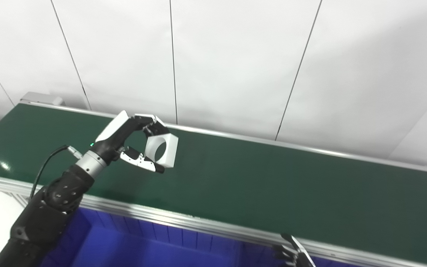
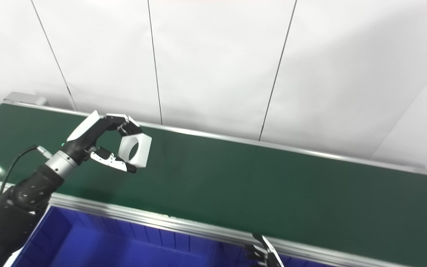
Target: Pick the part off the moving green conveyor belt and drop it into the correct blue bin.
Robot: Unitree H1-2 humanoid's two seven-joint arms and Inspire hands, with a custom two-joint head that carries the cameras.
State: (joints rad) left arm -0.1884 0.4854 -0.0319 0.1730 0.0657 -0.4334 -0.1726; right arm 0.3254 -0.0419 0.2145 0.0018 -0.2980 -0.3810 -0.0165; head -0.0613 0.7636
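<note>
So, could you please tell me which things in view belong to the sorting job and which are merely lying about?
Belongs to the job:
- white part with round hole, held in left hand
- green conveyor belt
- blue bin

Not in use:
- right hand, waiting at the bottom edge
- white wall panels
- black cable

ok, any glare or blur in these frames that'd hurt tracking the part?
Left eye view: small glare spot on the belt near its left end; white part in the left robot hand is sharp. Right eye view: same glare; the right robot hand is cut off by the bottom edge.
</note>
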